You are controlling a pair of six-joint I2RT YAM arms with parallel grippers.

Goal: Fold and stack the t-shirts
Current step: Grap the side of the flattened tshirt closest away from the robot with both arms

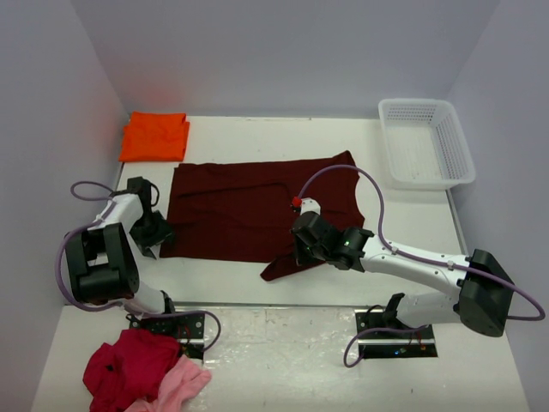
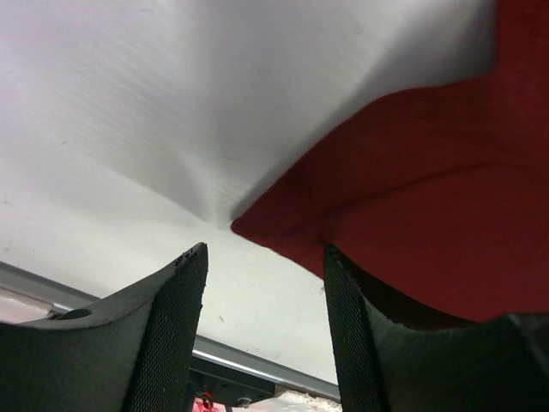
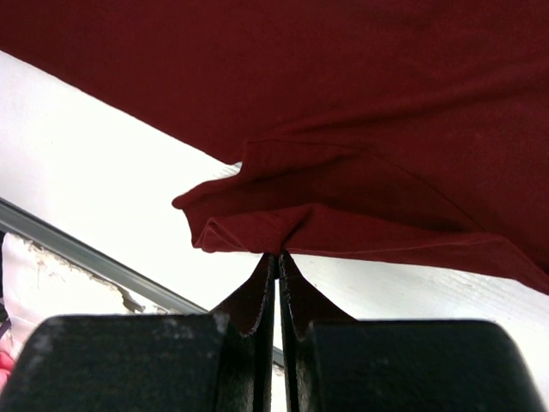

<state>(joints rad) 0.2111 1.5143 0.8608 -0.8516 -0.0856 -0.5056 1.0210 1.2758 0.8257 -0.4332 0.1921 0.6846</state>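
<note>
White table (image 1: 257, 137) | maroon t-shirt (image 1: 232, 210) sleeve pinched by right gripper (image 3: 277, 255) | left gripper (image 2: 266, 249) agape at corner

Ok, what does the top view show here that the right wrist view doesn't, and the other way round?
Only the top view: the folded orange shirt at the far left corner, the basket at the far right, the red garment and pink garment by the left base, and the left arm at the left edge of the maroon shirt.
Only the right wrist view: close up, the right jaws shut on a bunched fold of that shirt's near sleeve.
Both: the maroon shirt lying on the white table.
</note>
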